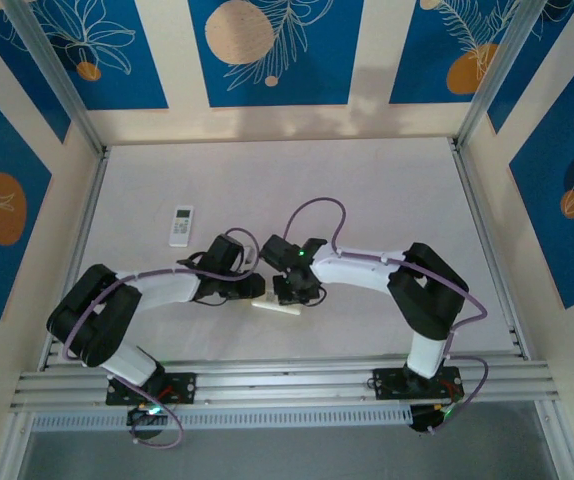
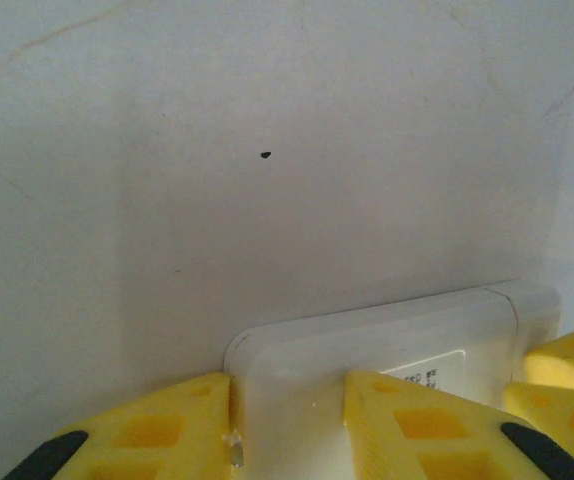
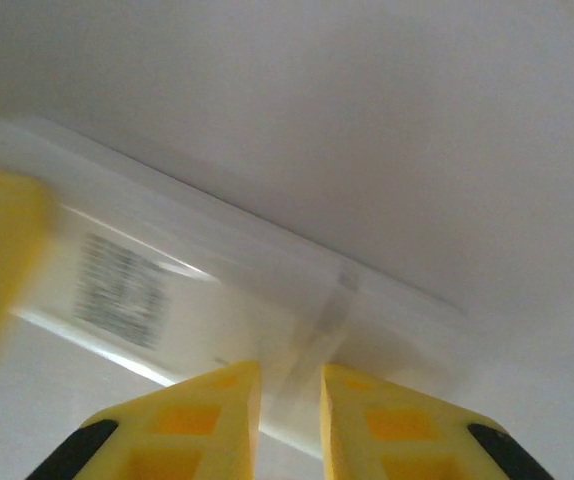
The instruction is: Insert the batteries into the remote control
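A white remote control (image 1: 276, 308) is held low over the table between both arms, its labelled back (image 2: 437, 375) facing the left wrist camera. My left gripper (image 2: 287, 400) is shut on one rounded end of it, a yellow finger (image 2: 167, 430) pressed against each side. My right gripper (image 3: 289, 385) is part shut and moving over the same remote (image 3: 197, 290), near a seam across the body. In the top view the left gripper (image 1: 255, 290) and right gripper (image 1: 293, 292) meet over it. The batteries are out of view.
A second white remote (image 1: 182, 225) with a small screen lies face up on the table (image 1: 387, 190), behind and left of the grippers. Aluminium rails (image 1: 467, 220) and patterned walls bound the table. The right gripper's yellow fingers (image 2: 567, 375) sit close beside my left ones.
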Controlling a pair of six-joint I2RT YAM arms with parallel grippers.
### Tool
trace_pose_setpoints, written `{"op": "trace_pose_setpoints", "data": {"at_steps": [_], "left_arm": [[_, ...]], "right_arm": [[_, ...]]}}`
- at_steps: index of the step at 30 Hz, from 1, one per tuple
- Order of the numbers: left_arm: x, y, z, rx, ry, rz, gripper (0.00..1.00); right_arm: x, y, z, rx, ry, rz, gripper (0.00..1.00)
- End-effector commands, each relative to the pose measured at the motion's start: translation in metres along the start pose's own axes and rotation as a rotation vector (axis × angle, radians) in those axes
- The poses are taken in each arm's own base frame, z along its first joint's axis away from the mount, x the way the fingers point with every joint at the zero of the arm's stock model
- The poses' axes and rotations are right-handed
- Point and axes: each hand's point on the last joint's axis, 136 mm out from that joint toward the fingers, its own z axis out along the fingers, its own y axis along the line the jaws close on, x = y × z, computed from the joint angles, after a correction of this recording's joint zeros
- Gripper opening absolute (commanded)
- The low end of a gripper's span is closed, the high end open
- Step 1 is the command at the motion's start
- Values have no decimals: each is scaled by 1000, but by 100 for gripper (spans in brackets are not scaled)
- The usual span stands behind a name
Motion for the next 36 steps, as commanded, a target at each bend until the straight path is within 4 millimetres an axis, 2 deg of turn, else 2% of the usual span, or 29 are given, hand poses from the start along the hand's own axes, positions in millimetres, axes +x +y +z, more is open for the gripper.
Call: {"op": "trace_pose_setpoints", "data": {"at_steps": [1, 4, 6, 10, 12, 14, 17, 21, 27, 32, 36], "left_arm": [[30, -33, 40, 127, 80, 123, 32], [33, -24, 40, 92, 83, 123, 32], [35, -20, 39, 75, 85, 126, 33], [34, -15, 37, 44, 76, 124, 35], [32, -15, 37, 42, 70, 126, 36], [29, -18, 36, 47, 65, 127, 36], [28, -20, 35, 46, 64, 130, 37], [27, -20, 33, 41, 62, 132, 37], [26, -21, 33, 45, 61, 130, 37], [25, -23, 32, 47, 59, 132, 37], [25, -23, 32, 48, 62, 133, 38]], "right_arm": [[-40, 51, 2, -206, -192, -104, 24], [-51, 28, -1, -171, -226, -86, 24], [-52, 17, -4, -166, -206, -62, 24], [-43, 14, -28, -193, -196, -55, 26], [-34, 9, -40, -185, -198, -20, 30], [-22, -14, -47, -129, -190, 105, 37], [1, -39, -45, -108, -149, 260, 46], [25, -57, -37, -99, -93, 376, 52], [33, -62, -18, -170, -49, 449, 48], [28, -62, -16, -196, -63, 452, 38], [27, -62, -12, -197, -59, 454, 35]]}}
